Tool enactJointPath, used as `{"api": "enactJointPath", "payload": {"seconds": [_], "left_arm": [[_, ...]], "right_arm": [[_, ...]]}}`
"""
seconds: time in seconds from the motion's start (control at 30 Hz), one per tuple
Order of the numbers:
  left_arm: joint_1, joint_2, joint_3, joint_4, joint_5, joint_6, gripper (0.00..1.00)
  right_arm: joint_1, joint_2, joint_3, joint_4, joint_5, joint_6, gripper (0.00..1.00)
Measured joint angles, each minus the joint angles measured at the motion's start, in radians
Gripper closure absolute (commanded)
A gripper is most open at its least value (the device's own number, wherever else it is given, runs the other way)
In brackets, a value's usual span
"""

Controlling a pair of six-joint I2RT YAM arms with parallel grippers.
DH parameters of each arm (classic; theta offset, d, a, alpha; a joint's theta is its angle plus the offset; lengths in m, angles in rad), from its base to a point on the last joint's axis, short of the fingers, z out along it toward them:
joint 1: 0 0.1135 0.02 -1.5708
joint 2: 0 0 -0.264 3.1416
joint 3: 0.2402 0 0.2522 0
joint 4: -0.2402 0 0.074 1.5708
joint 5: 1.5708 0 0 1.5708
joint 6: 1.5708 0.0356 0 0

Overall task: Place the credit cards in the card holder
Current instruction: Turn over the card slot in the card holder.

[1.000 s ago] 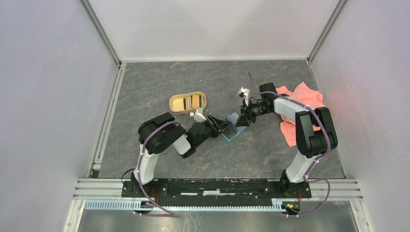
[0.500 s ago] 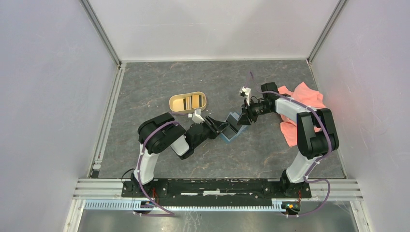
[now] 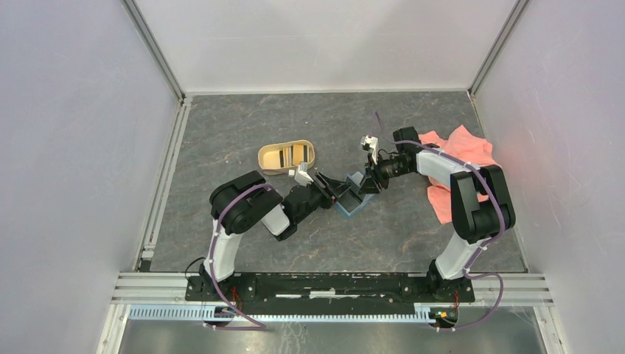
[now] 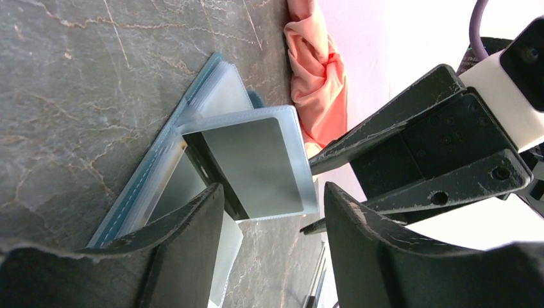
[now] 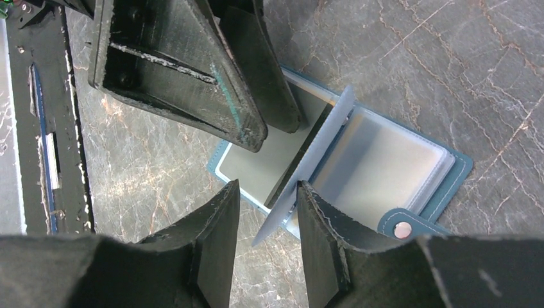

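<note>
Though card holder has one credit card, tray holds more.
Left end effector and right end effector open, empty.

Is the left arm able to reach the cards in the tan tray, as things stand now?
Probably yes: the tray lies uncovered, its cards showing, close beside the left gripper, which stands open at the wallet.
</note>
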Motion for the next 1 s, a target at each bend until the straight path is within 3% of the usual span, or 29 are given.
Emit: {"api": "enactJointPath", "payload": {"seconds": [0.33, 0.7, 0.83, 1.0], "left_arm": [[0.004, 0.000, 0.066, -0.065, 0.000, 0.015, 0.35], [0.009, 0.000, 0.074, -0.113, 0.000, 0.015, 0.49], [0.010, 0.000, 0.073, -0.112, 0.000, 0.015, 0.51], [0.015, 0.000, 0.060, -0.092, 0.005, 0.014, 0.51]], "right_arm": [[0.014, 0.000, 0.000, -0.027, -0.004, -0.032, 0.60], [0.014, 0.000, 0.000, -0.030, -0.002, -0.035, 0.60], [0.014, 0.000, 0.000, -0.030, 0.001, -0.035, 0.43], [0.004, 0.000, 0.003, -0.047, -0.027, -0.034, 0.40]]}}
